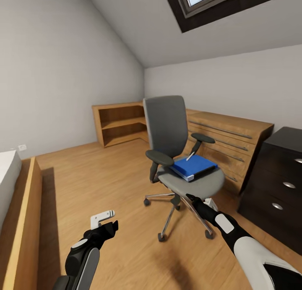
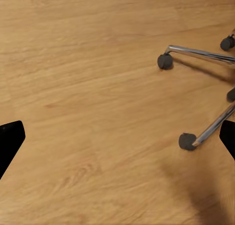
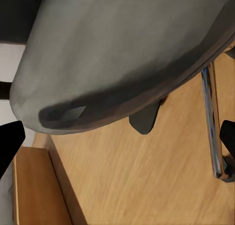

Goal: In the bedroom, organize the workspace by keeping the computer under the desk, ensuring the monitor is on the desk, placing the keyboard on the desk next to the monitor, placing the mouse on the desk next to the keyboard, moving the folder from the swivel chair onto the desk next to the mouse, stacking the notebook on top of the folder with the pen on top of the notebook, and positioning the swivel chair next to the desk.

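Observation:
The grey swivel chair stands mid-room on the wood floor, facing me. On its seat lies the bright blue folder with a thin pale stick, possibly the pen, resting across it. My right gripper is open just below the seat's front edge; the right wrist view has the seat's top and front edge close beyond the open gripper. My left gripper hangs open over bare floor left of the chair, and the chair's chrome legs and casters lie beyond the open gripper. The desk's dark drawer pedestal stands at the right.
A light wood cabinet with bar handles runs along the back wall behind the chair. An open wooden shelf fills the back corner. A bed with a wooden frame borders the left. Open floor lies between bed and chair.

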Motion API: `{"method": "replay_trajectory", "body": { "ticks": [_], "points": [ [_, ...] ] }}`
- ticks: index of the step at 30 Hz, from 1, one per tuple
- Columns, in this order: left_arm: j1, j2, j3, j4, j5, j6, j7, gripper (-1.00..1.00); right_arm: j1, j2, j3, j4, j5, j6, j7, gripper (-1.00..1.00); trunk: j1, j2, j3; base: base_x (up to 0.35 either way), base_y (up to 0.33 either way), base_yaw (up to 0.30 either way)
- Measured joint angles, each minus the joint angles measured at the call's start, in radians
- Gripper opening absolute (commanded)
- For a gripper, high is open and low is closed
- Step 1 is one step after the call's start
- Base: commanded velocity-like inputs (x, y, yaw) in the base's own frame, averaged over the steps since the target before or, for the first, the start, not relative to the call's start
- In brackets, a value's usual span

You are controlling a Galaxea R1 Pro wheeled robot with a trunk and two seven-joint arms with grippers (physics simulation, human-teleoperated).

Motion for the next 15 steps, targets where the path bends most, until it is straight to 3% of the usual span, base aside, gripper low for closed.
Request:
{"method": "replay_trajectory", "body": {
  "ticks": [15],
  "points": [
    [0.000,0.000,0.000,0.000,0.000,0.000,-0.001,1.00,0.000,0.000,0.005,0.000,-0.004,0.001,0.001,1.00,0.000,0.000,0.000,0.304,0.000,0.000]
  ]
}}
